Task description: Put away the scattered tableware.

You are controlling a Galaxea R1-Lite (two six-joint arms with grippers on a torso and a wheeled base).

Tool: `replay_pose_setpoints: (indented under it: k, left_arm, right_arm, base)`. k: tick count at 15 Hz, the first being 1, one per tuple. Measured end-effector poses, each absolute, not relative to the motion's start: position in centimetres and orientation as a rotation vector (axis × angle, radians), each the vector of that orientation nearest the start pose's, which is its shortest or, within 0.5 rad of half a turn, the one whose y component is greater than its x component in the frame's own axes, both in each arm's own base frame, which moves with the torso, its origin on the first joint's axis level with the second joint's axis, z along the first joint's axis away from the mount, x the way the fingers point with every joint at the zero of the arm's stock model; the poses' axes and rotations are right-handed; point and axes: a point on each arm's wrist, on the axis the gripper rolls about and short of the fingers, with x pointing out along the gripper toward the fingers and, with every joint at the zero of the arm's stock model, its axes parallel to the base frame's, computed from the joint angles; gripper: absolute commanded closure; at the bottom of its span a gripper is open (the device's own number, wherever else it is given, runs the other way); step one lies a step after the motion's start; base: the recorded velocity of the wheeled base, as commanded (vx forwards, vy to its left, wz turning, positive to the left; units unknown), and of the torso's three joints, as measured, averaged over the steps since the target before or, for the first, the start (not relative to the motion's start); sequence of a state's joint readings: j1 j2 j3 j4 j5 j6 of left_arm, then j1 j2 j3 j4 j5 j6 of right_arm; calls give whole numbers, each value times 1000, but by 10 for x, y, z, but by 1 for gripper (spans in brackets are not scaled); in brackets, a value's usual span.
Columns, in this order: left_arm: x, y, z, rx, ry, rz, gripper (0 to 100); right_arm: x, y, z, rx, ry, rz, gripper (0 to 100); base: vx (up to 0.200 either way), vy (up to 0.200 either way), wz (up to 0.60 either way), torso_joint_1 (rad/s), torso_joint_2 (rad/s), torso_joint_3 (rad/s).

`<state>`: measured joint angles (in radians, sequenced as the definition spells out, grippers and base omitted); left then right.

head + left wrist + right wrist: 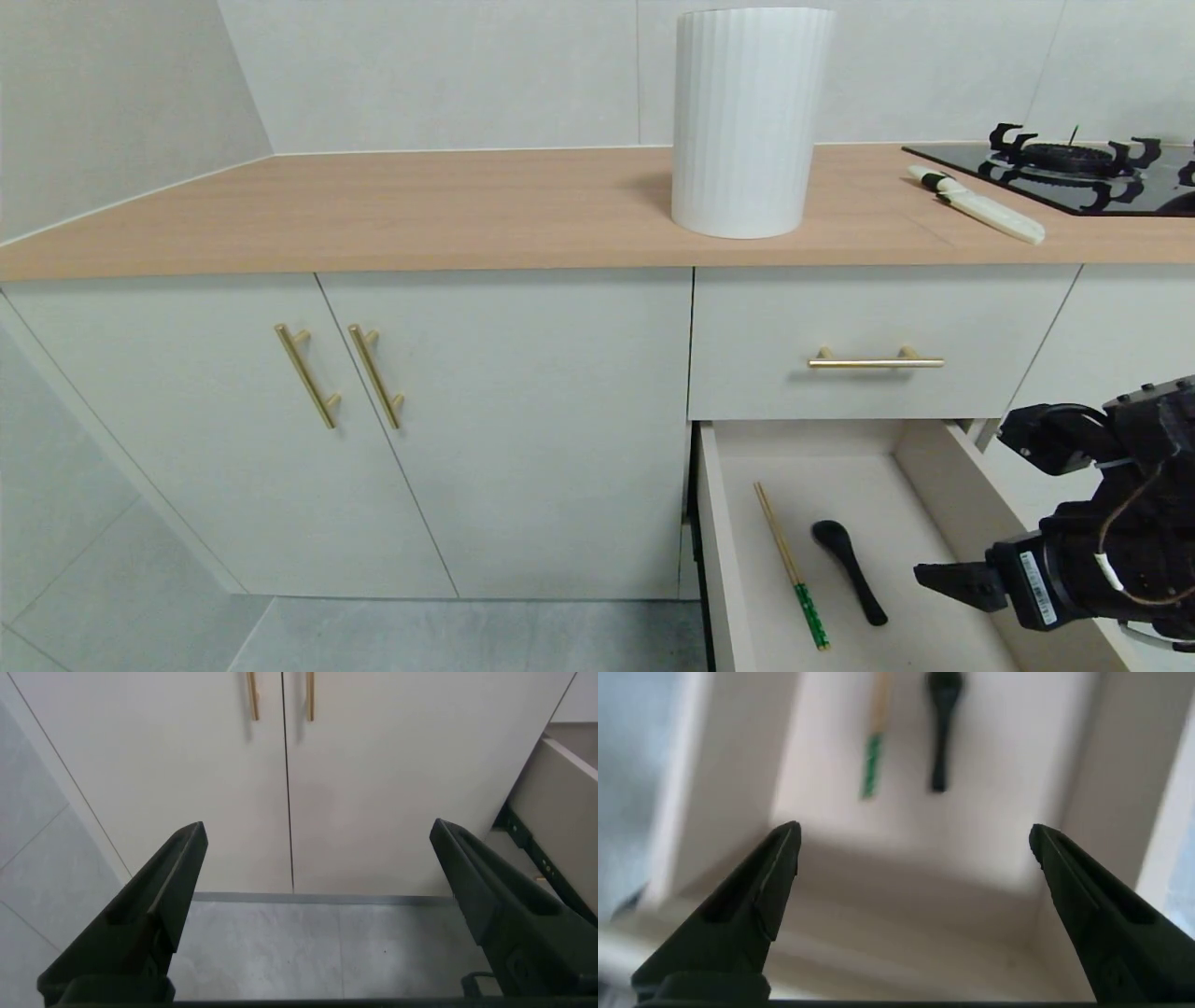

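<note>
Right gripper (912, 833) (jaws apart, empty) by the front-right edge of the open drawer (714, 523), chopsticks (790, 566) and spoon (850, 563) inside

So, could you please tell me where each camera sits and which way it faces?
Head view: on the head, looking down at counter, cupboard doors and open drawer; right gripper at lower right.
Left wrist view: low, facing the cupboard doors and floor; left gripper open.
Right wrist view: above the drawer, facing chopsticks and spoon; right gripper open.
Shared: head and right wrist see chopsticks, spoon.
</note>
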<state>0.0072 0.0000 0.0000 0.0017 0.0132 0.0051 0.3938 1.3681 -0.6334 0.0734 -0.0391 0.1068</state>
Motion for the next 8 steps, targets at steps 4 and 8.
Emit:
replay_pose_setpoints:
  k: [4, 8]
  left_arm:
    - [-23, 0, 75, 9, 2, 20, 0]
    - [-23, 0, 75, 12, 2, 19, 0]
  right_arm:
    - [165, 74, 165, -96, 778, 327, 0]
    - [158, 76, 167, -108, 782, 349, 0]
  base:
    - [0, 0, 0, 0, 0, 0]
    - [-100, 0, 0, 2, 1, 4]
